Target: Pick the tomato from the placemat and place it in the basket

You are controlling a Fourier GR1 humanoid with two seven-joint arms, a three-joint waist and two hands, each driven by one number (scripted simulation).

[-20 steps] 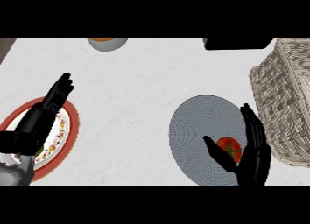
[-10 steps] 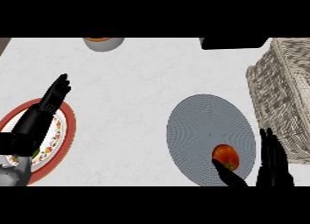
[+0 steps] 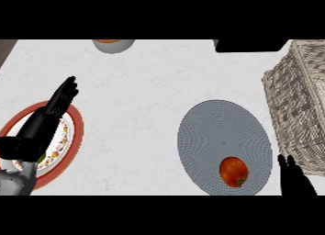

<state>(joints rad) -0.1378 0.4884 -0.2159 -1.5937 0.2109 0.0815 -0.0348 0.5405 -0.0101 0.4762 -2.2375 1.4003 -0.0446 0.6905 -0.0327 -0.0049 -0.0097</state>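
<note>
Tomato lying near lower edge of grey placemat, basket just right. Probably light, smooth, soft-skinned, rolls easily; best cupped round the middle. Right hand beside it, fingers straight. Left hand flat over plate.

tomato: red-orange, green patch at its lower side
placemat: grey, fine ringed weave
basket: pale beige wicker
plate: red rim, white centre, speckled inner band
desk: white, faint grey marbling
bowl: grey, orange inside
</note>
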